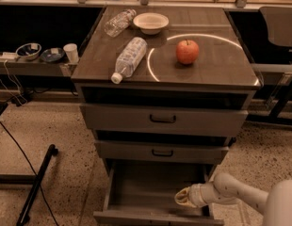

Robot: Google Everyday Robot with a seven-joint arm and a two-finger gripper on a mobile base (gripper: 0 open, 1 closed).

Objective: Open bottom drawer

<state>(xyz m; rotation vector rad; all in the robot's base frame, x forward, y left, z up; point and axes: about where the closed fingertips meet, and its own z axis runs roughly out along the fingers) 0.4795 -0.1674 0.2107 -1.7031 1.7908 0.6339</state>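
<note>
The bottom drawer (136, 187) of the grey three-drawer cabinet stands pulled out toward me, its inside empty and its front panel (155, 219) at the bottom edge of the view. Its handle is out of view. My gripper (180, 197) reaches in from the lower right on a white arm and sits inside the drawer near its right front corner, just behind the front panel. The medium drawer (162, 152) and the widest top drawer (163, 119) above it are shut.
On the cabinet top lie two clear plastic bottles (130, 58), a white bowl (150, 21) and a red apple (187, 52). A side shelf at left holds bowls and a cup (70, 52). A black stand leg (35, 185) lies on the floor at left.
</note>
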